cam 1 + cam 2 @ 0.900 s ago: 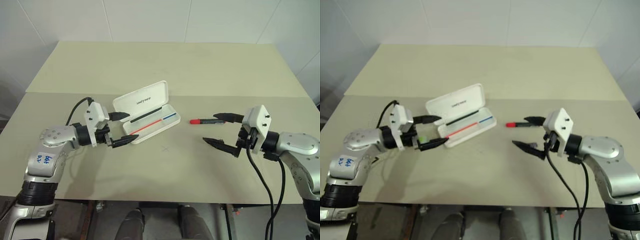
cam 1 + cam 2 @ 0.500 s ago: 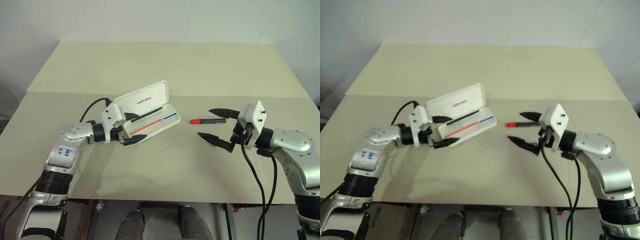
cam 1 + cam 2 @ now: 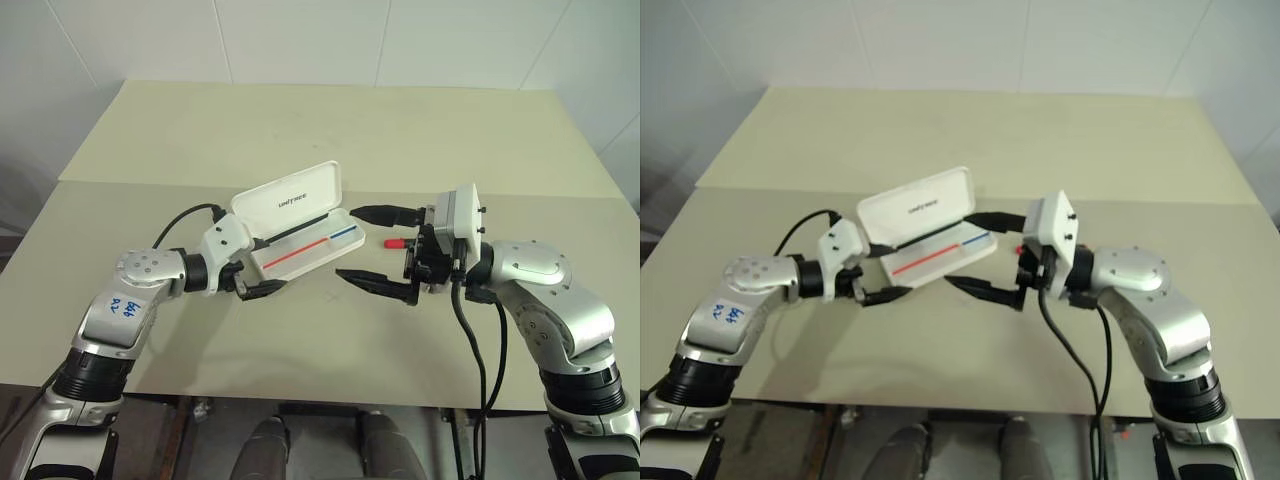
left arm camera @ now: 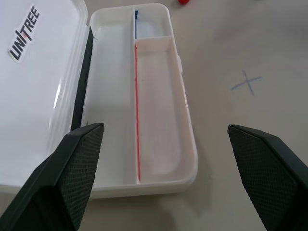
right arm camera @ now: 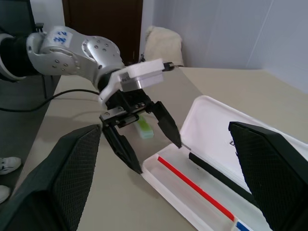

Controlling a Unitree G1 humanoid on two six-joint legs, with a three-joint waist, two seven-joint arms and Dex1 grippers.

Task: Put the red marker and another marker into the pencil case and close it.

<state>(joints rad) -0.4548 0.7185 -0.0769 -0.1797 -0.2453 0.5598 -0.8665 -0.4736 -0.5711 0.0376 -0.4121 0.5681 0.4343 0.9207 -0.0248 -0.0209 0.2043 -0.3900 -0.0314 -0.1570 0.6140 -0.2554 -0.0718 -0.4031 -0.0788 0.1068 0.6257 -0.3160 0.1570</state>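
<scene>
Across the beige tabletop (image 3: 400,130), white walls at twelve o'clock; the pencil case (image 3: 300,225) lid reads "UNITREE". Both grippers' jaws wide, empty.

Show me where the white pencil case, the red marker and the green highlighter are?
pencil case (image 3: 300,255), left eye view, open tray.
red marker (image 3: 395,243), left eye view, red end.
green highlighter (image 5: 144,128), right wrist view, lime body.

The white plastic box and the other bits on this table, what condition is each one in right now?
White hard-plastic pencil case: lid open, compartments empty.
Red-and-black marker: lying on the table, mostly hidden behind the right tool.
Lime-green highlighter: lying on the table beyond the left tool.
Left tool: open, empty, at the case's near end.
Right tool: open wide, empty.
</scene>
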